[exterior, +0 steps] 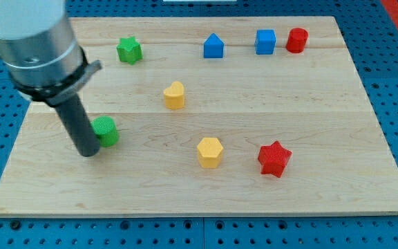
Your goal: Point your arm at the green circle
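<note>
The green circle [106,131] lies on the wooden board at the view's left, a little below the middle. My tip [88,153] rests on the board just left of and slightly below the green circle, touching or nearly touching its left side. The dark rod rises from the tip up to the grey arm body at the view's top left and hides the circle's left edge.
A green star [129,50] sits at the top left. A blue house-shaped block [213,46], a blue cube [265,41] and a red cylinder [297,40] line the top. A yellow heart [174,95], a yellow hexagon [210,152] and a red star [274,159] lie toward the middle and right.
</note>
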Motion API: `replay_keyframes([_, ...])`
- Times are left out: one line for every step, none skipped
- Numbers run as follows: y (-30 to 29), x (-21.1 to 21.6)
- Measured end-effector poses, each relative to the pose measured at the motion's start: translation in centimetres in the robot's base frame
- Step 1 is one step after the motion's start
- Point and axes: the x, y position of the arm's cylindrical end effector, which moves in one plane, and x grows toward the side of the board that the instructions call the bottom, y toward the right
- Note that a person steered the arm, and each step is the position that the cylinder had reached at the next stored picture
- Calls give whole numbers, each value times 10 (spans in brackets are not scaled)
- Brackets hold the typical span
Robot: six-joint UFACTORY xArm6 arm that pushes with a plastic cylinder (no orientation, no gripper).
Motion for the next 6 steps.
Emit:
replay_keyframes([-30,-6])
replay_keyframes([-35,-5])
replay_keyframes([-16,13])
replay_keyframes([-3,12])
replay_keyframes([0,8])
replay_keyframes([12,4])
